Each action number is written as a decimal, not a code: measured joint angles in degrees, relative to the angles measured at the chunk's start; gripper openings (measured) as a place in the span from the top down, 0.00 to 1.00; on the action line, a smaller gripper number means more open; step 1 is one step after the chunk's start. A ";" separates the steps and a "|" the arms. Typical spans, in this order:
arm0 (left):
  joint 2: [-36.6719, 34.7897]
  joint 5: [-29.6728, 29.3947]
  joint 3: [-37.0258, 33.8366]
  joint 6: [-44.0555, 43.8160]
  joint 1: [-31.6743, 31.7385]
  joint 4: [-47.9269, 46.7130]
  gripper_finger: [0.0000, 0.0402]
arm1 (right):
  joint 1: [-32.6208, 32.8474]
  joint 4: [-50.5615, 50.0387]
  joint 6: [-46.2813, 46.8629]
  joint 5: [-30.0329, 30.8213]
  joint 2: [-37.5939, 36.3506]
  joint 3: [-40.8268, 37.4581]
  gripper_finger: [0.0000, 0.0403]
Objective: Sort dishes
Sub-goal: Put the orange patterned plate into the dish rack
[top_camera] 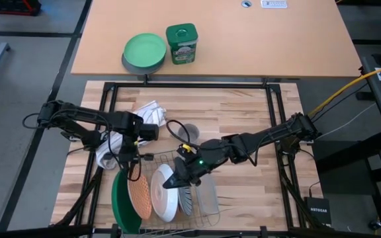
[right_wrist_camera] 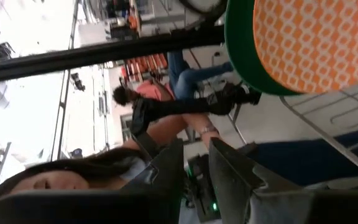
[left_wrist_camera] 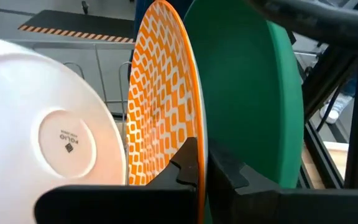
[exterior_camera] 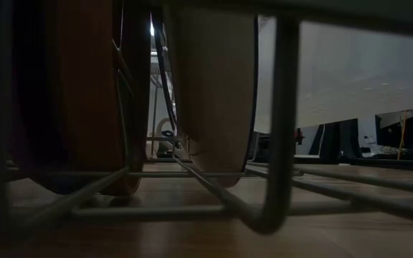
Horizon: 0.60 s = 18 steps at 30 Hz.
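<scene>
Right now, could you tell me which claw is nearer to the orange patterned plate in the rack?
Left. The left claw is shut on the orange patterned plate's rim. The right claw sits beyond the white plate, apart from it.

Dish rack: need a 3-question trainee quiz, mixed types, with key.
1. True or false: the green plate stands on edge in the rack.
2. Which plate does the left tool clamp? A white, B orange, C striped.
3. What stands beside the light green plate on the far table?
Key: 1 true. 2 B. 3 a green tin.
</scene>
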 joint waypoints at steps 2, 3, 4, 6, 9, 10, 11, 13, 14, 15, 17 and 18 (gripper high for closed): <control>0.00 -0.06 0.00 0.09 -0.75 0.45 1.00 | 0.00 0.00 -0.02 1.97 0.00 0.00 0.81; 0.00 -0.06 0.00 0.09 -1.22 0.55 0.99 | 0.00 0.00 -0.02 3.31 0.00 0.00 0.81; 0.00 -0.08 0.00 0.06 -1.72 0.65 0.99 | 0.00 0.02 -0.02 4.50 0.00 0.00 0.81; 0.00 -0.10 0.00 -0.52 -2.54 1.59 0.98 | 0.00 0.02 0.03 6.61 0.00 0.00 0.81; 0.00 -0.07 0.00 -2.24 -3.80 2.97 0.97 | -0.02 0.05 0.09 8.82 0.00 0.00 0.81; 0.00 -0.06 0.00 -3.08 -4.10 3.57 0.96 | -0.02 0.10 0.09 9.17 0.00 0.00 0.80; 0.00 -0.05 0.00 -4.17 -4.41 4.25 0.96 | -0.02 0.11 0.09 9.27 0.00 0.00 0.81; 0.00 -0.04 0.00 -6.07 -4.99 5.43 0.96 | 0.00 0.11 0.09 9.25 0.00 0.00 0.80; 0.00 -0.06 0.00 -7.17 -5.27 5.97 0.96 | 0.00 0.11 0.11 9.25 0.00 0.00 0.80; 0.00 -0.01 0.00 -7.83 -5.47 6.53 0.96 | 0.00 0.11 0.11 9.25 0.00 0.00 0.81; 0.00 0.17 0.00 -9.15 -5.88 7.36 0.96 | 0.00 0.12 0.13 9.25 0.00 0.00 0.80; 0.00 0.18 0.00 -10.15 -6.02 8.04 0.96 | 0.00 0.11 0.13 9.25 0.00 0.00 0.80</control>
